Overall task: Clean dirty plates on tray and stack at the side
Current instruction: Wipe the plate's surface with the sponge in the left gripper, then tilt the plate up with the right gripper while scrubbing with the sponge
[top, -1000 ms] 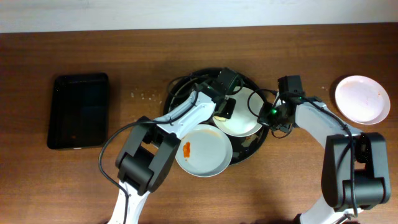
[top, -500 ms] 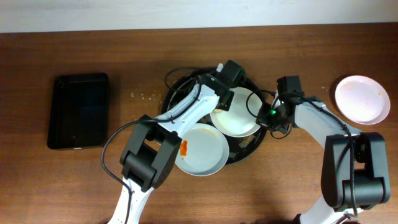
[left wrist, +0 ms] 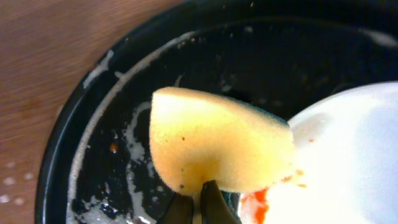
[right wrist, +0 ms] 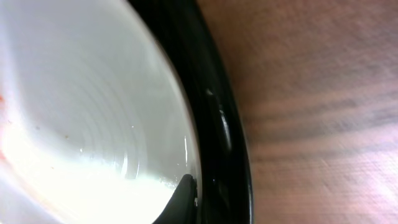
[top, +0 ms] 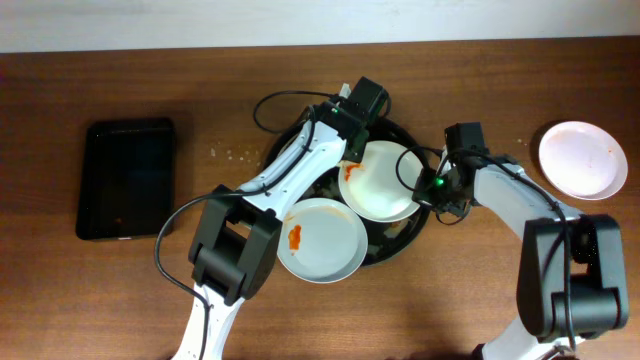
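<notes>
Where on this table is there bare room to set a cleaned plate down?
Bare wood lies between the rectangular tray and the round tray, and along the front left. Crowded: the round tray, with two plates, the left fingers holding a sponge, and the right fingers. A third plate sits far right.
</notes>
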`<action>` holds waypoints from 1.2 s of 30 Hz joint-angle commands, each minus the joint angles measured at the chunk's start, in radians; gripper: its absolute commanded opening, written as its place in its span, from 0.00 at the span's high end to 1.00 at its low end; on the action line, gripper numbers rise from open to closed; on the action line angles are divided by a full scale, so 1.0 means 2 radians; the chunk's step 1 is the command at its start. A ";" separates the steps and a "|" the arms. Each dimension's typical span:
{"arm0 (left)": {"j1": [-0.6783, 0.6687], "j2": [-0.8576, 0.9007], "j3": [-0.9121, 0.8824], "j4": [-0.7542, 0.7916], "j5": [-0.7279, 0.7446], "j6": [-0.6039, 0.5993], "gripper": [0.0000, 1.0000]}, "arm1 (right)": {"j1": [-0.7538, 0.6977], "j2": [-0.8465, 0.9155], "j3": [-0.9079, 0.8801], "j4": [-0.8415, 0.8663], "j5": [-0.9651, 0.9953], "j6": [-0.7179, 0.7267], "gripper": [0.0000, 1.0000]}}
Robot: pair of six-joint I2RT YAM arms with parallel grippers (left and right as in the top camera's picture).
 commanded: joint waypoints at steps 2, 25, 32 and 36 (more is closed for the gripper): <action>0.021 -0.009 0.024 -0.009 0.143 -0.002 1.00 | 0.001 -0.071 0.024 -0.038 0.089 -0.048 0.96; 0.052 -0.017 0.024 -0.063 0.371 -0.004 1.00 | 0.105 -0.117 0.035 -0.055 0.335 -0.061 0.96; 0.039 -0.017 0.019 -0.067 0.406 -0.035 1.00 | 0.105 -0.117 0.042 -0.058 0.339 -0.051 0.96; 0.021 -0.010 0.019 -0.047 0.404 -0.058 1.00 | 0.105 -0.118 0.055 -0.067 0.338 -0.043 0.96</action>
